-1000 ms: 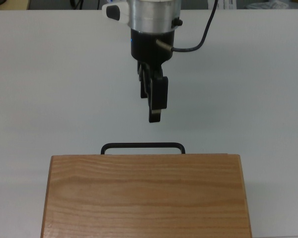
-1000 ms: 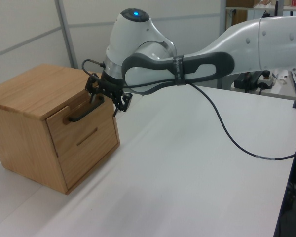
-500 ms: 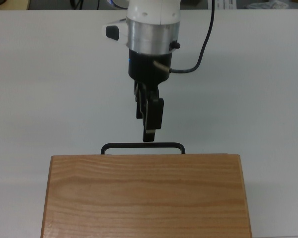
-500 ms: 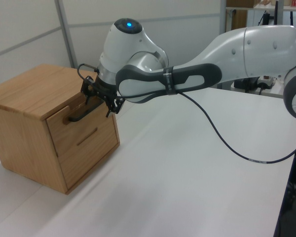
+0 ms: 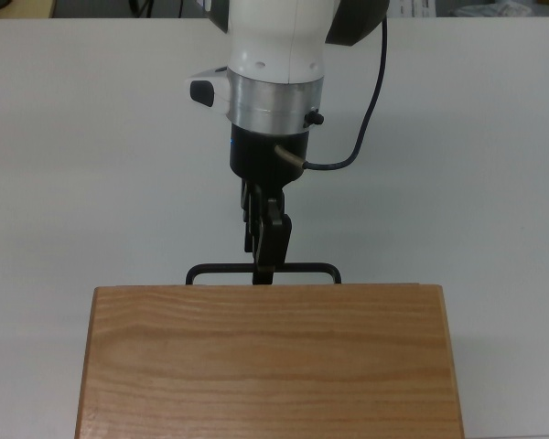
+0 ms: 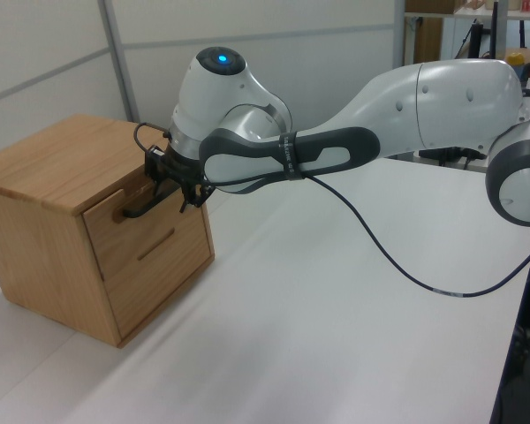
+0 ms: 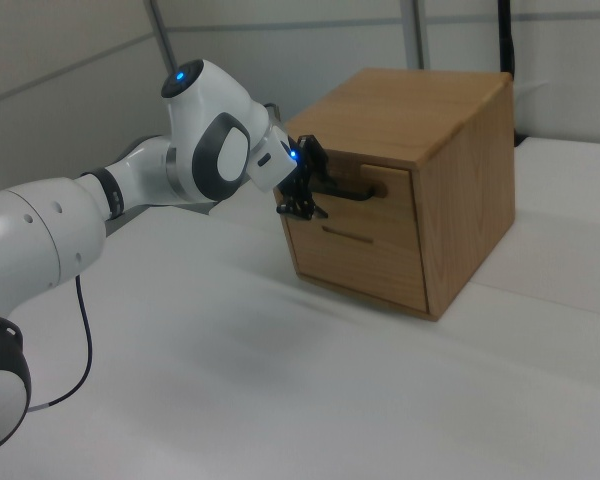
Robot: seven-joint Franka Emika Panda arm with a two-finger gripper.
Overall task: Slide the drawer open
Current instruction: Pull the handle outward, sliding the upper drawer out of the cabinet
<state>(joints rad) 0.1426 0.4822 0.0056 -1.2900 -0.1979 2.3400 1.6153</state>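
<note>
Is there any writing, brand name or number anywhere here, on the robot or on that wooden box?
None can be read.
The dark strap on the white arm has lettering too small to read; the gripper and the wooden cabinet with its drawer carry no visible lettering.
The blue spot on the arm is a light, not a sign.

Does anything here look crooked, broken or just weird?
Nothing stands out. The cabinet sits square on the table, its drawer is undamaged, and the gripper meets the handle near its middle.

White table (image 6: 336, 300) before pale panelled walls (image 6: 53, 62).
</note>
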